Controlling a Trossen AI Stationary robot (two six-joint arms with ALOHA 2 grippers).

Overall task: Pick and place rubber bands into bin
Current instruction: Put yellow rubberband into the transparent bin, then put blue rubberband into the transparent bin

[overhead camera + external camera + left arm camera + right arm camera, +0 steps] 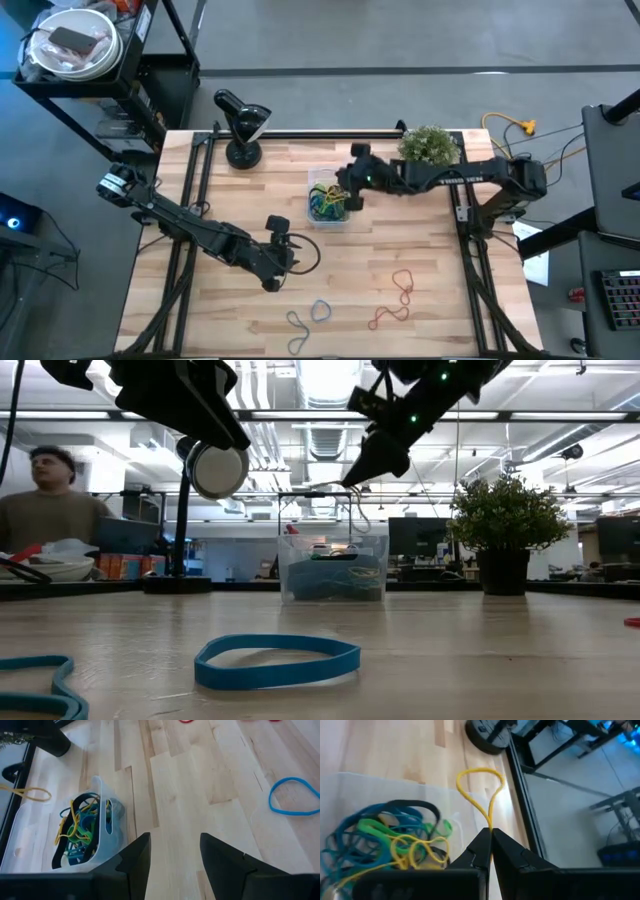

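The clear bin (328, 200) stands mid-table with a tangle of blue, green, yellow and black rubber bands (385, 840) inside. My right gripper (347, 196) hovers over the bin's right side, shut on a yellow rubber band (480, 790). Near the table's front lie a blue band (320, 311), a greyish one (298, 322) and red ones (400, 300). My left gripper (272, 275) hangs open above bare wood, left of the bin and nearer the front edge, with nothing between its fingers (135, 860). My right gripper pinches one end of the yellow band's loop (490, 826) between its two fingertips. The fingers slant down from the table's right side. The rest of the loop dangles slack from the tips (358, 510), clear of the table, above the bin's rim.
A potted plant (430, 145) stands at the back right and a black desk lamp (240, 125) at the back left. A black cable (310, 250) loops by my left arm. Bare wood lies between the bin and the front bands. A person (45, 500) sits beyond the table.
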